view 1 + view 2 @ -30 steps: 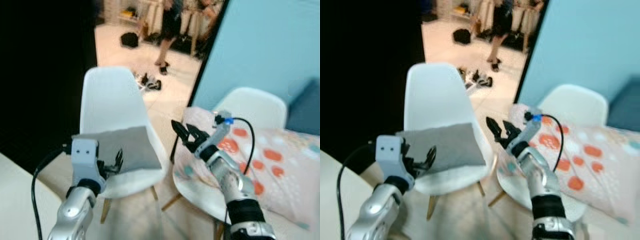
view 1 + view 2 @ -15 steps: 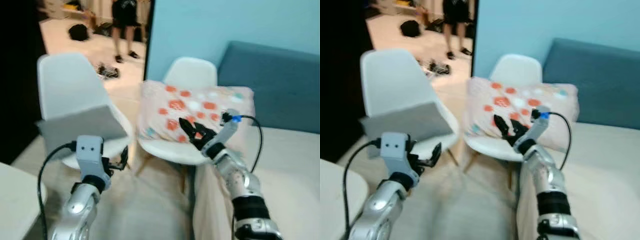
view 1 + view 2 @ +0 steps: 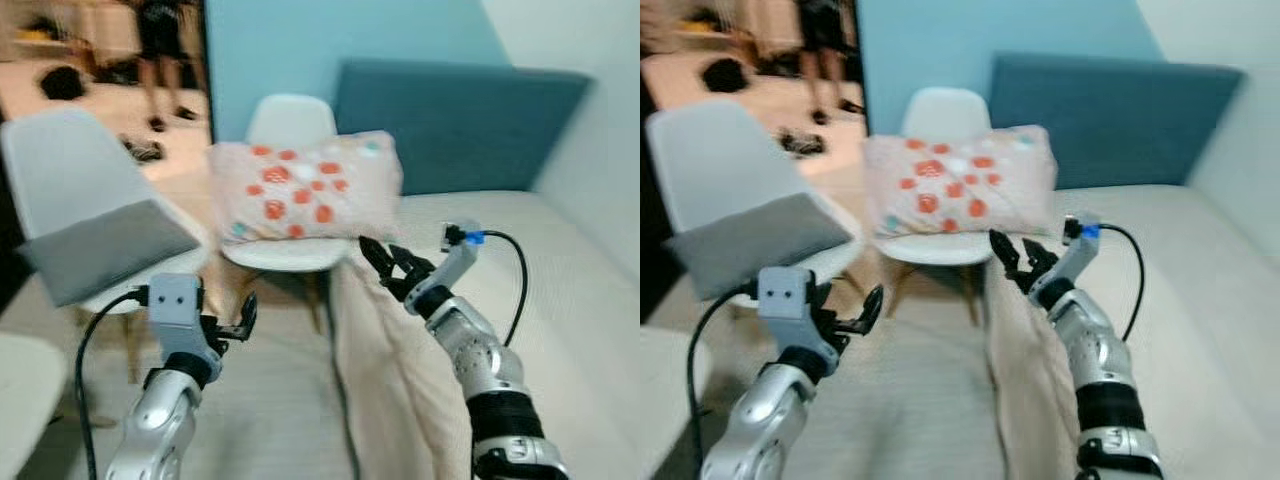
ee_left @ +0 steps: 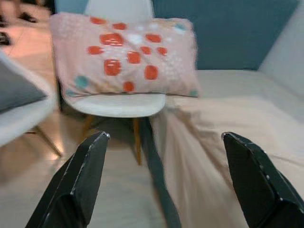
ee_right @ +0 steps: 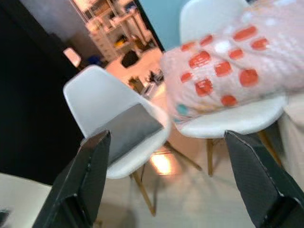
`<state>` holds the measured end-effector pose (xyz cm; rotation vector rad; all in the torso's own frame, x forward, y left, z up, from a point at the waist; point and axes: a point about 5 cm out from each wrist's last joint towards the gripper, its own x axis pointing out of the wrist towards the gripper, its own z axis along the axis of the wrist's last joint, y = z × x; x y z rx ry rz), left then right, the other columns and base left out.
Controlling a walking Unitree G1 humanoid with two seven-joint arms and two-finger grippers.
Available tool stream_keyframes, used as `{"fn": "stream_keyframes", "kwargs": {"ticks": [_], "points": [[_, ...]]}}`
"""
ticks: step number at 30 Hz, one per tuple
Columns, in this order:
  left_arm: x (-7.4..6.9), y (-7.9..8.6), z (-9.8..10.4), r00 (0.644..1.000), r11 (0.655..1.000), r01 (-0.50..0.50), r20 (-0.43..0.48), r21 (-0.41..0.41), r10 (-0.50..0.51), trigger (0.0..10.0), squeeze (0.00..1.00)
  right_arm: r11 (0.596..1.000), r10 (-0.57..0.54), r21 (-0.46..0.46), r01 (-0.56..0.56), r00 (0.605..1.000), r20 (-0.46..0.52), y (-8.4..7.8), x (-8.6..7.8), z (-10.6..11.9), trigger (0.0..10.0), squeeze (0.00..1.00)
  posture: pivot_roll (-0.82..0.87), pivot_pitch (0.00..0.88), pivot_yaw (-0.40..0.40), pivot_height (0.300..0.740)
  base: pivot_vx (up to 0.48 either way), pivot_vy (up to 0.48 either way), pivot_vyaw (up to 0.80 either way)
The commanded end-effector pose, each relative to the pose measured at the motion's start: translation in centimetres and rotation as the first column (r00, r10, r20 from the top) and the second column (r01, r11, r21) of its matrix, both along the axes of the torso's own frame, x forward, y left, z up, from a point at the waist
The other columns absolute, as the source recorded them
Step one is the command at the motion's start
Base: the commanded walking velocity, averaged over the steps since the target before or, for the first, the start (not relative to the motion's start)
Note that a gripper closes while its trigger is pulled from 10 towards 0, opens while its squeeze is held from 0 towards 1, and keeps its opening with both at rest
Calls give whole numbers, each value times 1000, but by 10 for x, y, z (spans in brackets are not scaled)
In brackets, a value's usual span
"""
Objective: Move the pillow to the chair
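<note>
1. The pillow [image 3: 305, 188], pink with orange spots, already lies across the seat of the white chair [image 3: 285, 250] that stands just beside the bed [image 3: 520, 260]. Both of its ends overhang the seat, so I judge it could tip off if anything brushes it.

2. The right gripper [image 3: 385, 262] hangs in the air near the pillow's lower corner, its jaws apart and holding nothing. If that arm swings or reaches forward, the fingers could catch the overhanging edge and drag the pillow down onto the floor [image 3: 270, 400].

3. The left gripper [image 3: 235, 322] is high over the floor in front of the robot, its jaws also apart and empty. It sits well apart from the pillow, so it poses little risk there, but a wide swing could knock the second chair [image 3: 75, 200], the one with a grey cushion [image 3: 100, 245] on its seat.

4. The bed's beige cover [image 3: 385, 340] hangs down right by the right arm. I think the arm's trailing black cable [image 3: 515, 275] could snag on that cloth as the robot turns.

5. The head views are blurred, which suggests the robot is moving; a clumsy step might bump the chair legs and shake the pillow loose.

6. A person [image 3: 165, 50] stands far back in the doorway, well clear.
</note>
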<state>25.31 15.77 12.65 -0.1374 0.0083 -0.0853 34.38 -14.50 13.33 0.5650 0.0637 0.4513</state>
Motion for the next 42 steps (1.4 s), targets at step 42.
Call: {"fn": "stream_keyframes", "kwargs": {"ticks": [42], "points": [[2,4,6,999,997,-29,27,-66,31,10000,0,998,3,-69,-3,1000,-2,0,3,3,10000,0,-8,0,-92,735,351,0,51]]}}
